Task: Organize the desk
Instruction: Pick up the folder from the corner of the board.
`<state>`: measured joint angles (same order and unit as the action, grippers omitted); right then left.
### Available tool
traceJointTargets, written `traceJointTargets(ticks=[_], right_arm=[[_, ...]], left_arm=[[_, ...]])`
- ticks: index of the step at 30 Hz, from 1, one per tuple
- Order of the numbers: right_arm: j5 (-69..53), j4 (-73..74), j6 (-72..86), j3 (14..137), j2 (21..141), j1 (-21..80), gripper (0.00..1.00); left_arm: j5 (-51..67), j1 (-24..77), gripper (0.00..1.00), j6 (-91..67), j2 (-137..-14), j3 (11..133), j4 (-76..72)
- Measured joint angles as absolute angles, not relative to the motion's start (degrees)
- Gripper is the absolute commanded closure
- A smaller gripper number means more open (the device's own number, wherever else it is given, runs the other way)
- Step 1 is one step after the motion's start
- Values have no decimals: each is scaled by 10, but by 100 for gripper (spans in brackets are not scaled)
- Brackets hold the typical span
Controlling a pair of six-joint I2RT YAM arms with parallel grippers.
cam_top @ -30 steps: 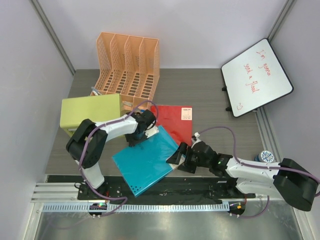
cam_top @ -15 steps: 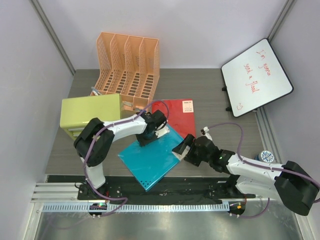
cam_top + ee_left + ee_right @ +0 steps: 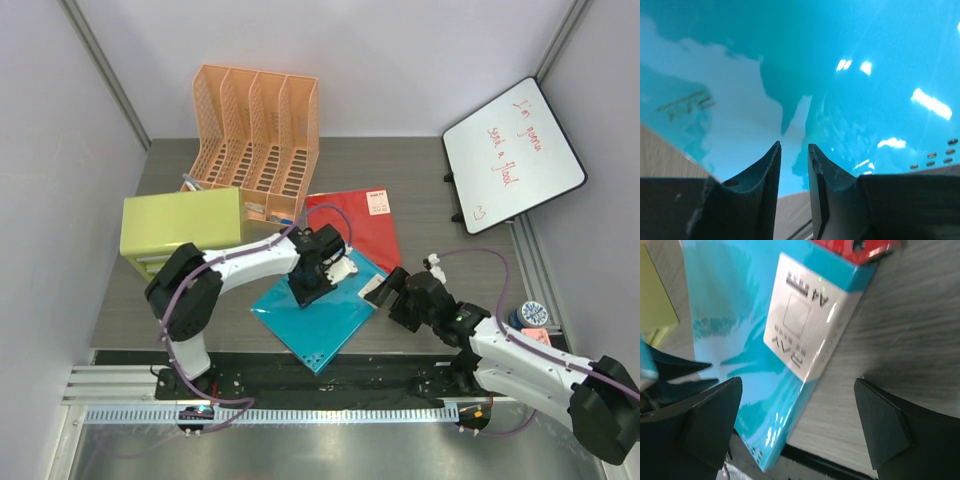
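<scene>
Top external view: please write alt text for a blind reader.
Two robot arms meet at a teal folder on a grey desk: the left arm has its gripper over it, near the far edge, and the right arm's jaws stand open beside it. Behind are a red folder, an orange file rack, a green cabinet and a whiteboard.

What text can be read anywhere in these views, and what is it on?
"A4" and "RAY": white label on the teal folder; its other lines are blurred.
"I'm gonna send a flood", roughly: red handwriting on the whiteboard.
Label on the red folder: too small to read.
</scene>
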<state>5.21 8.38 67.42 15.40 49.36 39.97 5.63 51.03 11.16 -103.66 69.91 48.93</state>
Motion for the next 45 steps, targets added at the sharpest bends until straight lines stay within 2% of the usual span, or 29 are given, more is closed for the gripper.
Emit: traceJointTargets(ticks=[5,11,17,32,39,45], right_arm=[[24,117,701,150,468,438,0],[9,72,728,149,512,485,0],[1,20,743,155,552,498,0],[9,-94,806,97,543,510,0],[42,-90,831,97,539,529,0],[89,-24,858,93,483,545,0]], left_arm=[[61,442,71,128,-974,701,513],[-18,330,71,158,-925,665,474],[-79,338,72,166,-951,583,438],[-142,390,73,159,-984,573,358],[-156,435,73,152,-985,569,350],[-153,453,73,152,-985,569,350]])
